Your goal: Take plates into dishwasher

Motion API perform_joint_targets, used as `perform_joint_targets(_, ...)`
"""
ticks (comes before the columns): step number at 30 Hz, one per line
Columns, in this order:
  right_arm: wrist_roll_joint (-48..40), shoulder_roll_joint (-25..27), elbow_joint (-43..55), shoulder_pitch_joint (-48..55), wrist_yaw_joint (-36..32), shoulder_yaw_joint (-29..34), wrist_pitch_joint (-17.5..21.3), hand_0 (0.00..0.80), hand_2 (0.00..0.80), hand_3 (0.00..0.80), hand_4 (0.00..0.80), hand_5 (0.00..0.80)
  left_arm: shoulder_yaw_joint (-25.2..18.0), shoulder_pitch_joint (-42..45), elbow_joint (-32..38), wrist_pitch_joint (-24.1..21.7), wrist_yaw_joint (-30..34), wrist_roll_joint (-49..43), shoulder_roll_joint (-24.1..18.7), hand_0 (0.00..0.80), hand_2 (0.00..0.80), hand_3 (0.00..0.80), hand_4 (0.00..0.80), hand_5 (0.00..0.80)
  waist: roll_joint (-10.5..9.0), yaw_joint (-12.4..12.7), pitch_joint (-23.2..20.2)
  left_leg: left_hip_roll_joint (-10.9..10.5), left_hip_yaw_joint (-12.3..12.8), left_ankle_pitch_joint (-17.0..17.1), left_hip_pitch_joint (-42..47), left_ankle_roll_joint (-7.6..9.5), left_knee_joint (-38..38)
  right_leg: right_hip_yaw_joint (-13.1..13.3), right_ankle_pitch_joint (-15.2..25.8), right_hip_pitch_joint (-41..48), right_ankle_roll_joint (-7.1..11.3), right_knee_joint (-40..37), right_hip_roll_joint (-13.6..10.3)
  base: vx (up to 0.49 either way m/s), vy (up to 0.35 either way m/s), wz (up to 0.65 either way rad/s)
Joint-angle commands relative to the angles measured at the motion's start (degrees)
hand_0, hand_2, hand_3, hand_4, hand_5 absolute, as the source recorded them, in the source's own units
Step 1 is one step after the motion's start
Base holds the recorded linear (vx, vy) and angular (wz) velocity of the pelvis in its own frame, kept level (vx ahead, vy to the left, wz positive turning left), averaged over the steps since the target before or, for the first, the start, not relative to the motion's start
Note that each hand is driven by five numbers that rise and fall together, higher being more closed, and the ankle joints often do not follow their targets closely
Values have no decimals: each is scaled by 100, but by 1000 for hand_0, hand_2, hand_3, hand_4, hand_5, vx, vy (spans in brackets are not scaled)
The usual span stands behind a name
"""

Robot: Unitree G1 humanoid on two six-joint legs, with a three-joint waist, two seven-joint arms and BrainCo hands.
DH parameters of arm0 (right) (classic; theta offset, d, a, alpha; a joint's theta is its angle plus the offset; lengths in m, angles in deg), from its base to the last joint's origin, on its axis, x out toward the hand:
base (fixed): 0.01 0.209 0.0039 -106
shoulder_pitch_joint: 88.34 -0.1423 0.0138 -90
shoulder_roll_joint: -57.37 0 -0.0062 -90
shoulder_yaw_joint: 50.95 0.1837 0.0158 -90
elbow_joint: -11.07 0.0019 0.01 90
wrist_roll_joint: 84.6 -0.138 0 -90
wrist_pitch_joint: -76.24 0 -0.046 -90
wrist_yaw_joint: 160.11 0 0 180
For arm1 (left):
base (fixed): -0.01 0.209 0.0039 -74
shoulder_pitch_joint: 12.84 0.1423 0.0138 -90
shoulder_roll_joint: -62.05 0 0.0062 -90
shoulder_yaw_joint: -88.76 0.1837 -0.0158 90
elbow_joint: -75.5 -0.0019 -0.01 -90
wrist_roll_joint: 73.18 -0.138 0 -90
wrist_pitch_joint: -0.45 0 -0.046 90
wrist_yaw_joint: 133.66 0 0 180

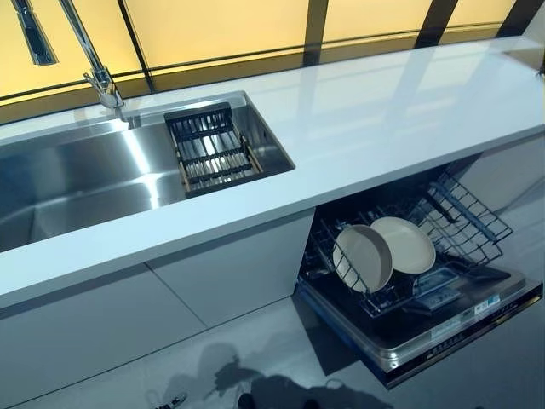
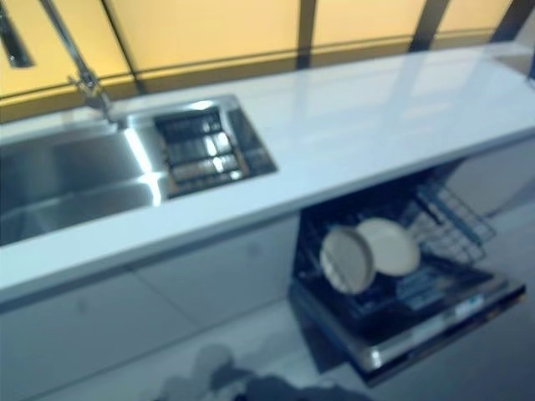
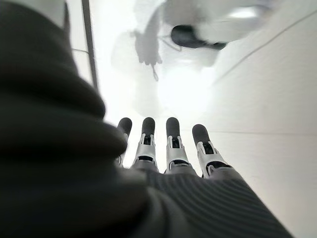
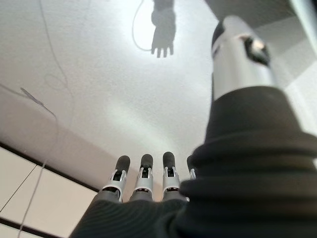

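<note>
Two pale round plates (image 1: 364, 257) (image 1: 405, 244) stand on edge side by side in the lower rack (image 1: 460, 223) of the open dishwasher (image 1: 443, 328), below the white counter at the right. Only the tip of my left hand shows in the eye views. My left hand (image 3: 163, 148) hangs with straight fingers over the pale floor and holds nothing. My right hand (image 4: 143, 183) also hangs with straight fingers above the floor, empty.
A long white counter (image 1: 383, 128) runs across, with a steel sink (image 1: 85, 179) at the left, a dark drain basket (image 1: 211, 149) in it and a tap (image 1: 98, 77) behind. The dishwasher door juts out low at the right. White cabinet fronts (image 1: 170, 298) sit below.
</note>
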Motion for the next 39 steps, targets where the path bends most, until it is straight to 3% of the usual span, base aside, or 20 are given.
perform_joint_targets(1,50,317,-99,-278,115,-137,103,0,0,0,0,0,99,15,-40,-83,10,-53,37,0,0,0,0,0,129,123,98,-223,-387,-311,306,209,-301,-356,331,30,-89,-213,351,-159,-57,-45)
perform_joint_targets(3,-38,232,-127,-499,105,-211,100,0,0,0,0,0,76,67,-52,-184,27,51,-51,0,0,0,0,0,196,247,197,-159,-388,-279,215,353,-268,-315,501,-117,-110,-116,67,-220,-67,-67)
perform_joint_targets(6,-349,76,-107,-567,194,-238,281,0,0,0,0,0,38,23,-103,-170,54,305,-206,0,0,0,0,0,329,269,374,-44,-418,-457,-101,480,186,114,955,-338,-191,-132,-360,-233,-170,-19)
perform_joint_targets(7,-441,-7,-96,-578,221,-258,356,0,0,0,0,0,-7,16,-101,-145,16,435,-228,0,0,0,0,0,313,261,431,47,-354,-497,-197,472,337,174,877,-307,-151,-187,-328,-140,-318,10)
perform_joint_targets(9,-557,-133,-78,-554,239,-237,419,0,0,0,0,0,-93,8,-112,-89,-43,647,-226,0,0,0,0,0,230,258,478,230,-151,-588,-322,388,617,23,861,-194,-56,-511,-318,-92,-389,4)
perform_joint_targets(12,-930,-425,-111,-517,442,-268,692,0,0,0,0,0,-108,-33,-83,-86,66,578,-161,0,0,0,0,0,230,283,580,331,-255,-377,-392,287,473,1,738,-174,-60,-461,-248,-99,-325,5)
perform_joint_targets(19,-1735,-370,-126,-764,710,-107,862,0,0,0,0,0,109,-217,73,-144,171,520,-20,0,0,0,0,0,424,281,748,250,-477,66,-343,136,-220,-305,515,-395,-60,-291,-296,-124,-168,20)
perform_joint_targets(21,-2374,-325,-110,-895,580,-14,954,0,0,0,0,0,61,-80,136,-242,168,606,-11,0,0,0,0,0,560,328,803,211,-508,182,-267,105,-447,-478,482,-403,-67,-278,-367,-59,-83,8)
perform_joint_targets(29,-4820,-122,230,-1555,236,443,1541,0,0,0,0,0,148,16,337,-471,190,720,131,0,0,0,0,0,984,384,917,111,-515,442,-338,0,-859,-648,390,-638,-135,-205,-411,-72,-13,4)
perform_joint_targets(34,-6173,-154,654,-1946,-257,497,1758,0,0,0,0,0,203,8,296,-517,208,875,247,0,0,0,0,0,1120,392,936,59,-532,471,-348,-36,-866,-754,236,-697,-198,-7,-471,-27,23,4)
perform_joint_targets(36,-6998,-92,772,-2199,-931,670,1838,0,0,0,0,0,294,35,293,-691,210,1009,368,0,0,0,0,0,1226,437,906,13,-569,485,-323,-56,-862,-830,141,-712,-233,130,-527,-14,51,2)
perform_joint_targets(39,-7340,3,821,-2514,-1307,795,1917,0,0,0,0,0,395,64,282,-781,265,1044,473,0,0,0,0,0,1342,484,859,-43,-617,506,-281,-68,-876,-881,74,-695,-249,215,-567,2,42,6)
